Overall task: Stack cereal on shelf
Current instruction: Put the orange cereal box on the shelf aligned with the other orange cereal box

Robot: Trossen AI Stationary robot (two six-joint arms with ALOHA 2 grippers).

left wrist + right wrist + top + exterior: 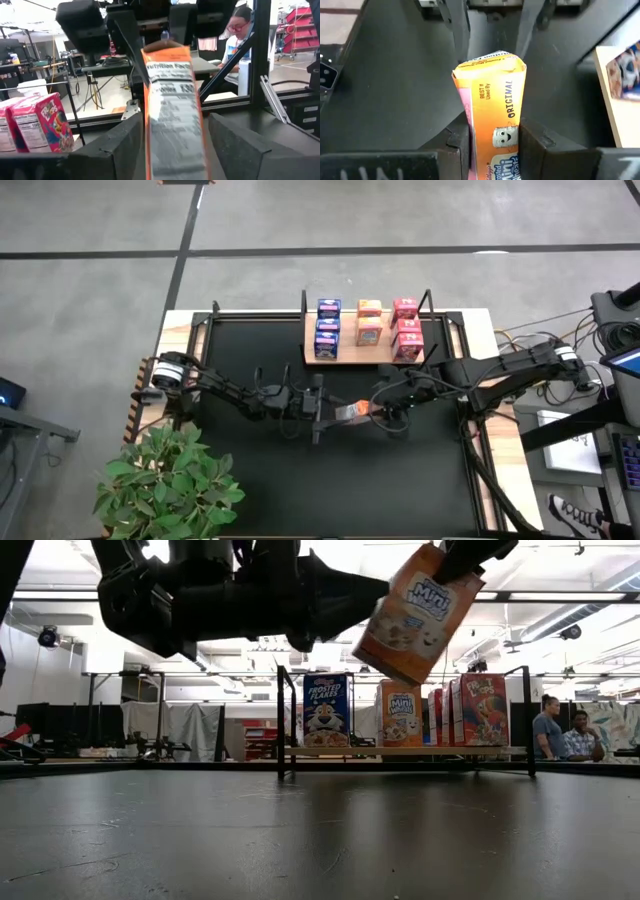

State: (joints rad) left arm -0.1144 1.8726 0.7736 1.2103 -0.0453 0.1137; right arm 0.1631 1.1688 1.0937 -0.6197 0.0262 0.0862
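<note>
An orange cereal box [350, 412] hangs above the black mat between my two grippers. My right gripper [495, 142] is shut on it. My left gripper [175, 137] is open; its fingers stand on either side of the box's left end, with a gap on each side. The wooden shelf [352, 360] stands at the far middle of the table. On it stand blue boxes [327, 325], orange boxes [369, 320] and red boxes [406, 328], bottoms on the board. My right gripper pinches the orange box's two broad faces [512, 140] between its two fingers, at the end toward the table's right. The fingers slant down from the right and lie along the box. The box [420, 610] hangs tilted, clear of the mat.
A potted plant [165, 480] stands at the near left corner. The shelf's black posts [281, 720] rise at its ends. The black mat [330, 480] lies bare toward the near edge. People sit in the room behind the table.
</note>
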